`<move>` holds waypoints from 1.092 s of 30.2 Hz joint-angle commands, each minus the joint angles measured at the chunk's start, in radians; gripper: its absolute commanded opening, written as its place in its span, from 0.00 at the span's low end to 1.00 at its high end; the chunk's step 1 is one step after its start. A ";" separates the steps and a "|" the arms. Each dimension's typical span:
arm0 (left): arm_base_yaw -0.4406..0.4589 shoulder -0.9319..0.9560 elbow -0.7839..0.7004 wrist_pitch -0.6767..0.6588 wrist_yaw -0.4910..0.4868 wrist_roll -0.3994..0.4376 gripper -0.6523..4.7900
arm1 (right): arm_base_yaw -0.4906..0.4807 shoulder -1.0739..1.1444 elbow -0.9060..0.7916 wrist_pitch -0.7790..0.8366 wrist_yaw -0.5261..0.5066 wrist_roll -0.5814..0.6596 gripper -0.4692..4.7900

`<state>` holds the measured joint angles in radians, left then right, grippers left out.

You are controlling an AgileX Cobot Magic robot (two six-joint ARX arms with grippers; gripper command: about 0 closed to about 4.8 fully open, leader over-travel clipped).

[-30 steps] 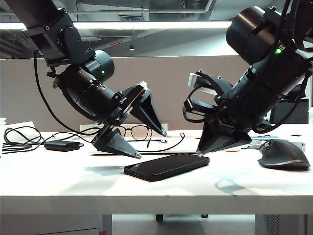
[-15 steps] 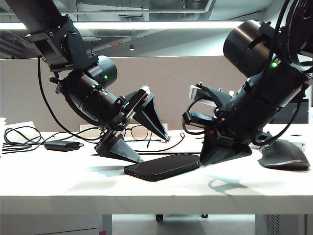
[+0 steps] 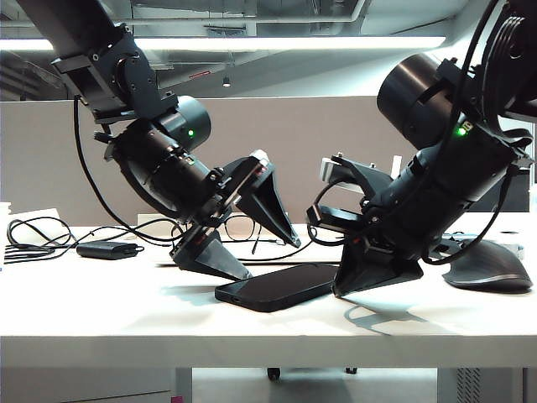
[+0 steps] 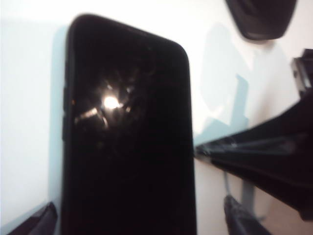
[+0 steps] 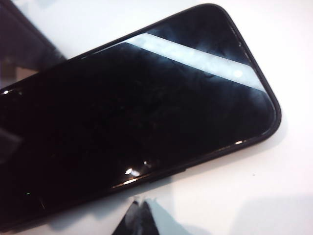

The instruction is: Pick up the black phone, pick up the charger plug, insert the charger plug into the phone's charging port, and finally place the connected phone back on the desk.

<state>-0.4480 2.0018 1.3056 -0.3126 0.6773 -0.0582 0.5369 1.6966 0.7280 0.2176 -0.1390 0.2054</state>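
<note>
White and wide, the counter (image 3: pixel 101 319) carries the black phone (image 3: pixel 277 286) lying flat near the middle of its front edge, with a thin black cable (image 3: pixel 285 252) trailing behind it toward the back edge and a black mouse (image 3: pixel 488 273) well off toward the right end. Over the phone's left end the left gripper (image 3: pixel 270 260) hangs with its fingers (image 3: pixel 210 256) spread wide, one low beside the phone and one raised behind it. At the phone's right end the right gripper (image 3: pixel 340 291) has its fingers (image 5: pixel 139 220) pressed together, tips down at the counter just beside the phone's long edge, perhaps touching it.
</note>
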 commanded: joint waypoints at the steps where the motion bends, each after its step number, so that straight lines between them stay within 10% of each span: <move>1: 0.002 0.002 0.002 0.020 -0.050 0.010 1.00 | -0.002 0.003 0.000 -0.014 0.006 0.004 0.08; 12: -0.009 0.014 0.002 0.025 -0.097 0.010 1.00 | -0.003 0.003 0.000 -0.016 0.085 0.004 0.08; 33: -0.014 0.052 0.002 -0.069 0.145 0.008 1.00 | -0.008 0.059 0.000 0.021 -0.003 0.004 0.08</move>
<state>-0.4522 2.0369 1.3193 -0.3096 0.7845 -0.0422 0.5259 1.7409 0.7372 0.2871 -0.1196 0.2058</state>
